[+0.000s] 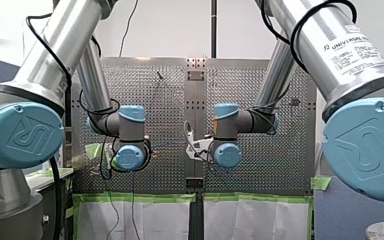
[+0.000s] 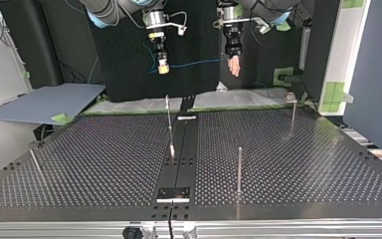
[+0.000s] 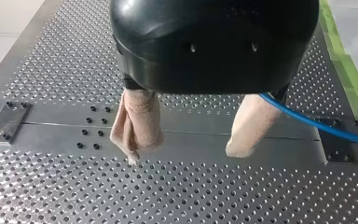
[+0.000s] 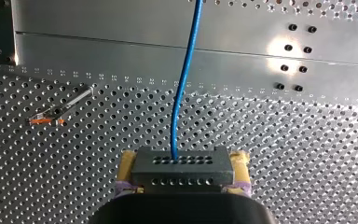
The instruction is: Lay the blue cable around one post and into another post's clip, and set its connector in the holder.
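Right gripper [image 4: 184, 163] is clamped on the connector [image 4: 182, 173], a dark block with little holes, squeezed between its yellow sides. I think it holds the block this way so it can carry it to the holder later. The blue cable [image 4: 186, 79] comes out of the block and goes straight ahead of that gripper.

My left gripper [image 3: 193, 135] has its soft pads [image 3: 137, 123] wide apart, with nothing between them. The cable passes just beside the outer side of one pad. I cannot tell if it touches.

In the top view both grippers hang high above the table [image 2: 288, 164], near 12 o'clock. From my right gripper the cable runs toward 3 o'clock to my left gripper, like a rope held up so it can go over a post. The nearest tall post [image 2: 239, 169] stands well apart, toward 6 o'clock. A small plate [image 2: 174, 193] at 6 o'clock may be the holder. No part of the cable is on a post yet.
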